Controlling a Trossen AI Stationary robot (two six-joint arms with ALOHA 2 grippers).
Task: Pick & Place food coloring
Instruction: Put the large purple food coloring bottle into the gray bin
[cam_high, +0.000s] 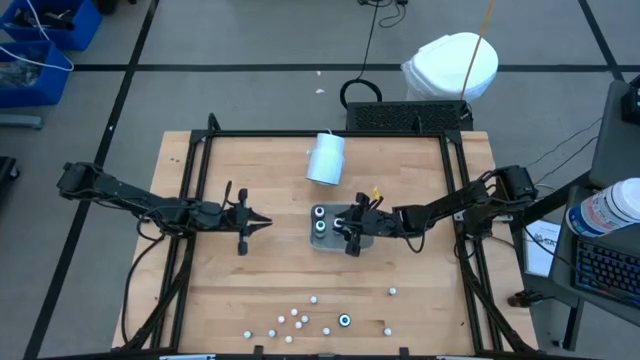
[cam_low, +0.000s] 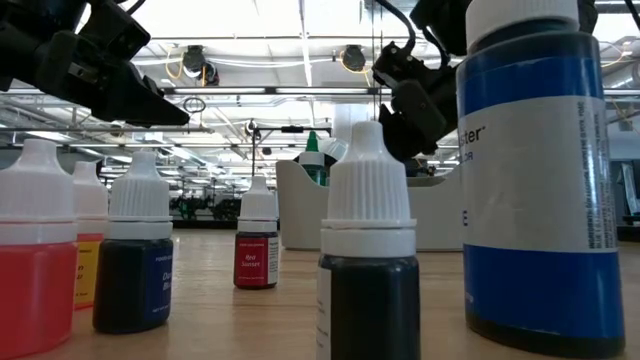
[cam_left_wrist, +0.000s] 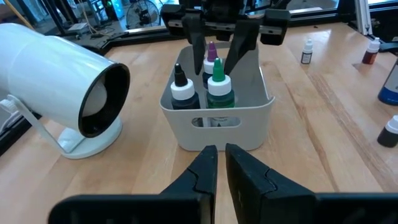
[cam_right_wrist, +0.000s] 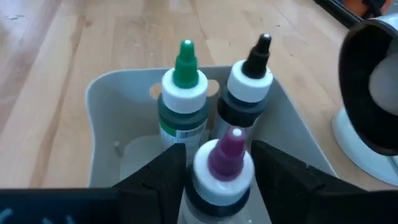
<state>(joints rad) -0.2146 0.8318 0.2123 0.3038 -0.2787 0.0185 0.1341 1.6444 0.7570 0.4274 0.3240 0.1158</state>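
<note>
Between the right gripper's fingers, closing on it, stands a purple-tipped, white-collared food coloring bottle inside the pale grey plastic tray; green-tipped and black-tipped bottles stand just beyond. The low view shows the loose bottles scattered on the wooden counter, and the left gripper, fingers clenched empty, beside the tray.

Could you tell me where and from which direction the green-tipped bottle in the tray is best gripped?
Grip the green-tipped bottle at its white ribbed cap, coming from straight above. It stands upright in the grey tray, whose walls hide its body, with the black-tipped bottle close beside it, so only the cap and tip are free. The right gripper is at the purple-tipped bottle; the left gripper waits outside.
</note>
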